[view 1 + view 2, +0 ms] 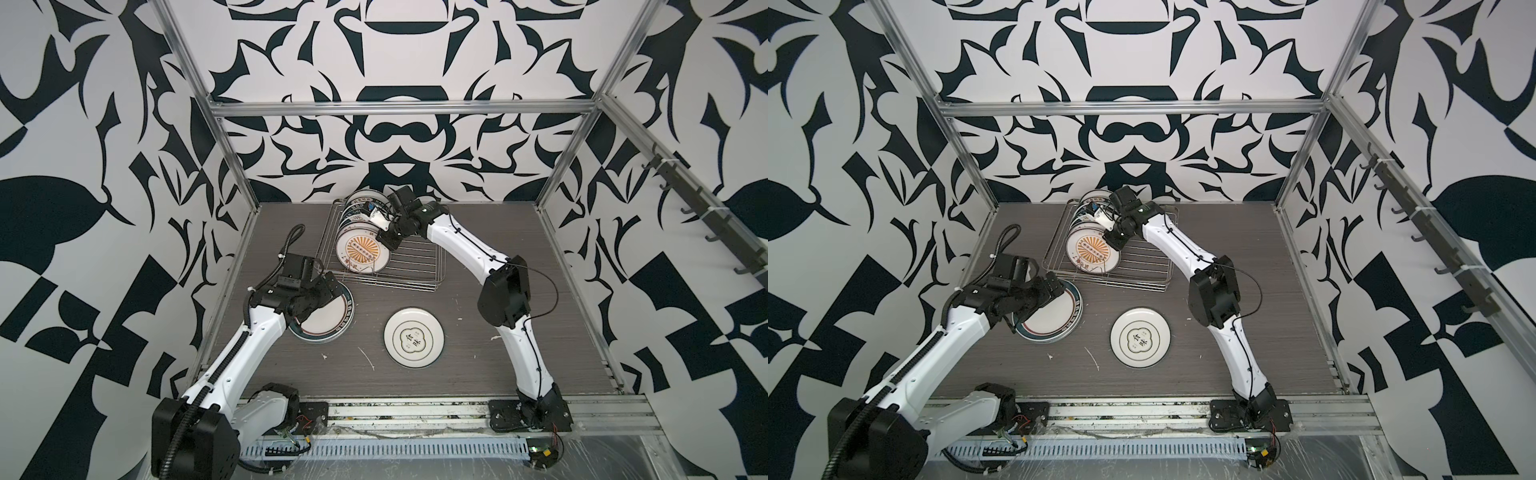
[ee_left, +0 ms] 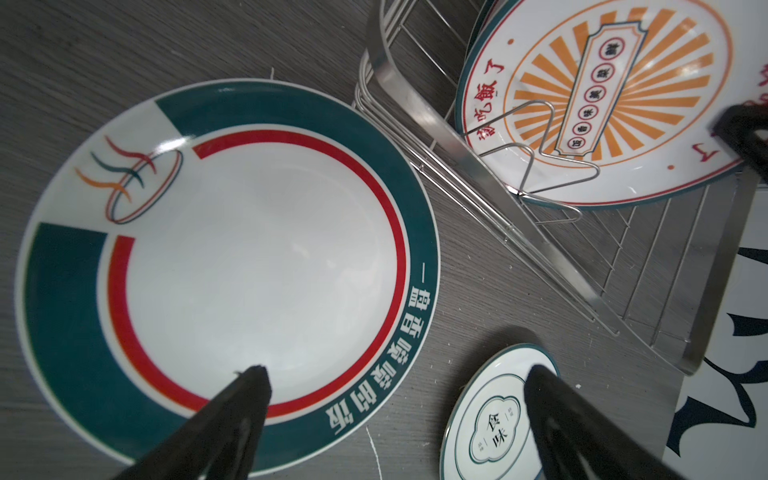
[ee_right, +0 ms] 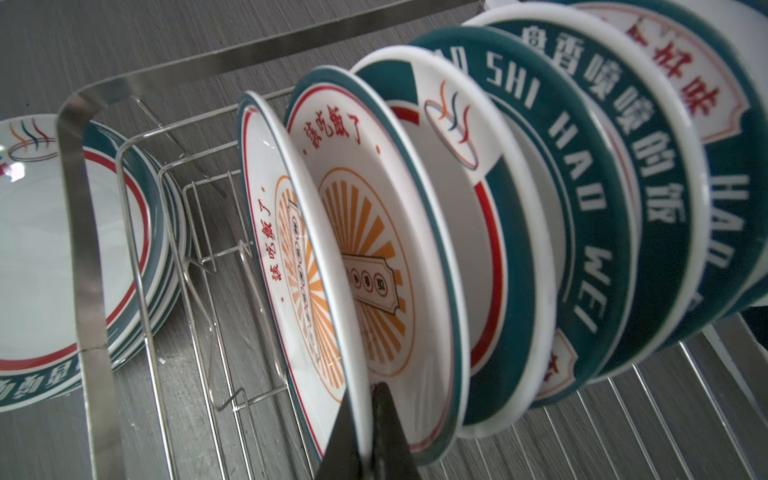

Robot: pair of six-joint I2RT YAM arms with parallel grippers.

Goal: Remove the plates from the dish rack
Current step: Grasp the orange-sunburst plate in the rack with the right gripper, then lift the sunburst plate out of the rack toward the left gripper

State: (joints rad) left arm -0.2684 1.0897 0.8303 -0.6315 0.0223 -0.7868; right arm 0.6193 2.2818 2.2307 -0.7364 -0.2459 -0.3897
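— Where is the dish rack [image 1: 415, 266] [image 1: 1142, 266]?

— Take the table [image 1: 498, 365] as a clock, with twelve at the back wall. The rack sits toward twelve. The row of plates [image 1: 357, 216] [image 3: 540, 208] stands on edge along its nine o'clock side. Its three o'clock side shows only bare grid.

— What does the right gripper [image 1: 383, 241] [image 3: 365, 415] do?

— It reaches into the rack. Its two fingers are pressed on the rim of the front sunburst plate [image 1: 360, 249] [image 1: 1091, 249] [image 3: 282, 249], one on each face. This plate stands in the rack at the six o'clock end of the row, and a wire prong [image 2: 540, 137] is in front of it.

— And the left gripper [image 1: 328, 286] [image 2: 395, 374]?

— Its jaws are spread wide, with nothing between them. It hangs over the stack of teal-rimmed plates [image 1: 328, 324] [image 2: 249, 270] [image 3: 41, 249], which lies flat on the table at about eight o'clock, just beside the rack's corner.

— Is any other plate out?

— Yes, a plate [image 1: 414, 337] [image 1: 1140, 337] [image 2: 490, 428] with black characters. It lies flat near the middle, toward six o'clock, apart from the stack.
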